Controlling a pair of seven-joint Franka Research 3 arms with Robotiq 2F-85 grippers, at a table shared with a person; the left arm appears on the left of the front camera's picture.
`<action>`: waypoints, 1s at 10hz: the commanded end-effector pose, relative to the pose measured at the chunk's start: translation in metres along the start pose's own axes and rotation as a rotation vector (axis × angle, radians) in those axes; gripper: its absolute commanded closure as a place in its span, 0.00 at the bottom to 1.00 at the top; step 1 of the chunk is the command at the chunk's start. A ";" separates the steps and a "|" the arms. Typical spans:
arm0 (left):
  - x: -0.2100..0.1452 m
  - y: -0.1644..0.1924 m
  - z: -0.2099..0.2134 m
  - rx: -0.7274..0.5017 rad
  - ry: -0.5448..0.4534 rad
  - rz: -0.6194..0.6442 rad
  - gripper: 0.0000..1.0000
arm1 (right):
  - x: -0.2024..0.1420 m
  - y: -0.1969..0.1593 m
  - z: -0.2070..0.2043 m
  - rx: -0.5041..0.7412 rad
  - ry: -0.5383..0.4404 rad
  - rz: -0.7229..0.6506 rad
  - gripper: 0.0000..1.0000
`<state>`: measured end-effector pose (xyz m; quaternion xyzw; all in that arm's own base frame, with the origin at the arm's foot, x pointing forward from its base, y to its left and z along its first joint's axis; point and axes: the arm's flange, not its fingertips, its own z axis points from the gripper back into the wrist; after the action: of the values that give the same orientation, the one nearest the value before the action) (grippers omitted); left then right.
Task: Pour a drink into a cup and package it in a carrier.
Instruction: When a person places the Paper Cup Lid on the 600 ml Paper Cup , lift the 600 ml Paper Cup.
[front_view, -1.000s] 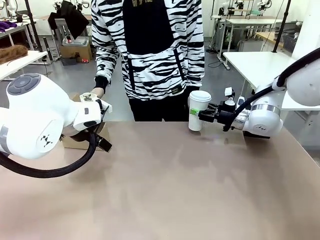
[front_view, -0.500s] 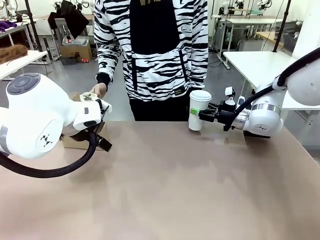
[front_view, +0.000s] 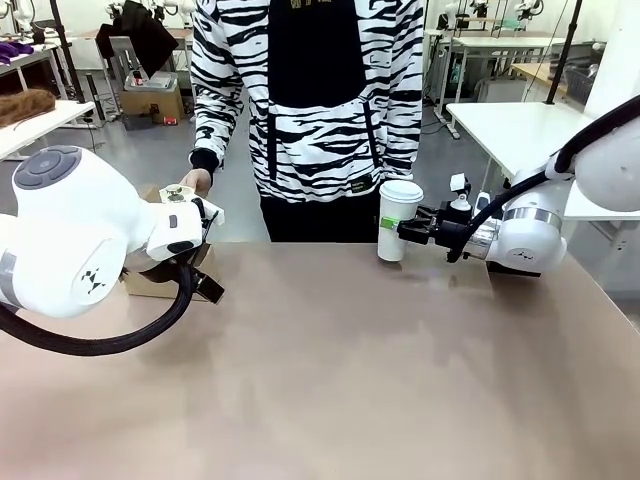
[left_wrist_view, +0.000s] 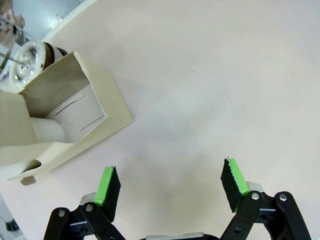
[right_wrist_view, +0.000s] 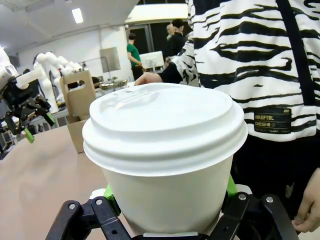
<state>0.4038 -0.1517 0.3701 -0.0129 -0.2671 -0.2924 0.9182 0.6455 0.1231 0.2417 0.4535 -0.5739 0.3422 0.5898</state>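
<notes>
The tapered white paper cup (front_view: 399, 218), capped with a smooth domed lid (right_wrist_view: 160, 120), is clamped by the right gripper (front_view: 390, 226) at the far right of the table (front_view: 330, 380), well apart from the stiff brown cardboard carrier (left_wrist_view: 112, 102). It is best kept upright and lowered straight down into the carrier. The left gripper (left_wrist_view: 170, 182) is spread wide and empty beside it.

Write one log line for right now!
left jaws: open, empty | right jaws: shut on cup | carrier: near left jaws
</notes>
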 end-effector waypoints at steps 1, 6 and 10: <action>0.000 0.000 0.000 -0.002 -0.001 0.001 0.00 | 0.003 0.002 -0.002 0.000 -0.005 0.001 0.14; 0.000 0.000 0.000 -0.002 -0.001 0.001 0.00 | 0.003 0.002 -0.002 0.000 -0.005 0.001 0.14; 0.000 0.000 0.000 -0.002 -0.001 0.001 0.00 | 0.031 0.009 0.002 0.010 0.032 0.021 0.12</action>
<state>0.4038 -0.1517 0.3701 -0.0128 -0.2671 -0.2923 0.9182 0.6458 0.1221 0.2455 0.4519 -0.5739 0.3457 0.5889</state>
